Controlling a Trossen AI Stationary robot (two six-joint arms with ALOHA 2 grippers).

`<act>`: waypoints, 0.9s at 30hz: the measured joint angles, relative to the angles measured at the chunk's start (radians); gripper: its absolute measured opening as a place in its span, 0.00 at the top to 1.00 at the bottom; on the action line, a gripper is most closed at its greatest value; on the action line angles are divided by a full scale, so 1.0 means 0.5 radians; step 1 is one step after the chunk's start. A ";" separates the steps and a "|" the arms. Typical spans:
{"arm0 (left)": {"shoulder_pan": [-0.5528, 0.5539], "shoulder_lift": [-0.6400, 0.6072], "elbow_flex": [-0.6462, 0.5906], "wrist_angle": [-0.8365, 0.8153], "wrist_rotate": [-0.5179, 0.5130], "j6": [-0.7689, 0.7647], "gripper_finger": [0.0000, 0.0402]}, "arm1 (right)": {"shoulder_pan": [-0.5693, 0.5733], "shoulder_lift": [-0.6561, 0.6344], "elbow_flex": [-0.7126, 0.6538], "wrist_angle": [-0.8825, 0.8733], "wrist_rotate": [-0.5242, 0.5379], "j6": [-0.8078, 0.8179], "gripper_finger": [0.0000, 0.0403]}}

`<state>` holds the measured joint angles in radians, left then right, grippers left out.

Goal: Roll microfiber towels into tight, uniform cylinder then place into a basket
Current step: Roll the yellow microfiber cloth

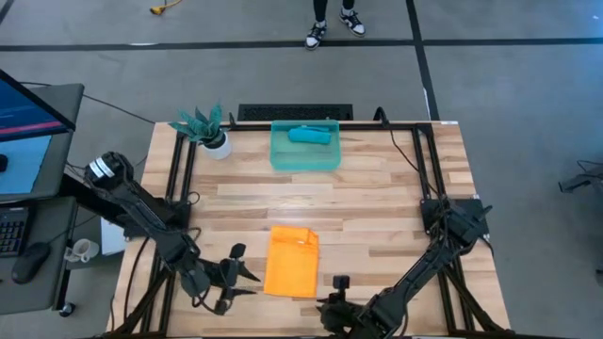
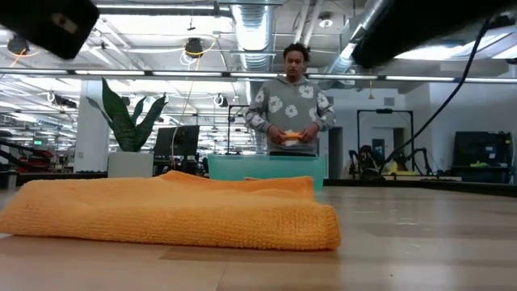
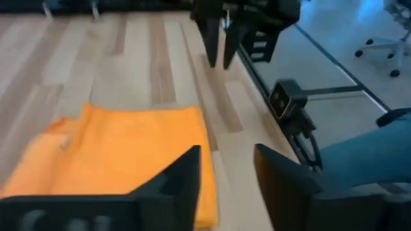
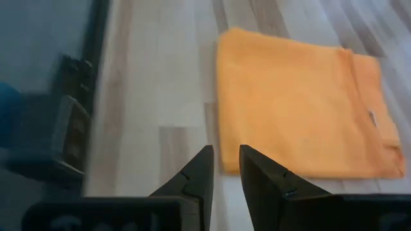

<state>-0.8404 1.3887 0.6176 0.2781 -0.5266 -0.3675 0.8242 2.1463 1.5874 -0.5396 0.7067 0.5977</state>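
Observation:
The orange towel [image 1: 290, 261] lies folded flat on the wooden table near its front edge, also seen in the low view [image 2: 170, 212]. My left gripper [image 1: 241, 267] hovers open just left of it, its fingers [image 3: 186, 176] beside the towel's edge [image 3: 122, 151] without touching. My right gripper [image 4: 225, 160] stands narrowly open off the towel's near right corner [image 4: 295, 106], with nothing between its fingers. The teal basket [image 1: 283, 155] sits at the far middle with a rolled teal-blue towel [image 1: 309, 135] lying inside it.
A teal-leaved plant in a white pot [image 1: 209, 132] stands at the far left next to the basket. Black frame rails [image 1: 179, 179] run along both table sides. A person [image 2: 291, 105] stands beyond the far edge. Bare wood lies between the towel and the basket.

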 joint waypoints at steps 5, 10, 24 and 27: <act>0.000 0.246 0.034 0.113 0.041 -0.074 0.51 | -0.052 0.006 -0.004 -0.005 -0.133 0.003 0.76; 0.000 0.472 0.112 0.111 0.024 -0.073 0.46 | -0.122 0.006 -0.004 0.001 -0.307 -0.100 0.75; 0.001 0.764 0.264 -0.030 -0.062 0.002 0.46 | -0.245 0.047 -0.002 0.107 -0.429 -0.437 0.44; 0.018 0.764 0.264 -0.102 -0.110 -0.054 0.46 | -0.254 0.108 -0.006 0.156 -0.462 -0.539 0.42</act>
<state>-0.8313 1.7706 0.7498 0.2273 -0.5815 -0.3945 0.6971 2.2005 1.5847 -0.4614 0.4759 0.3281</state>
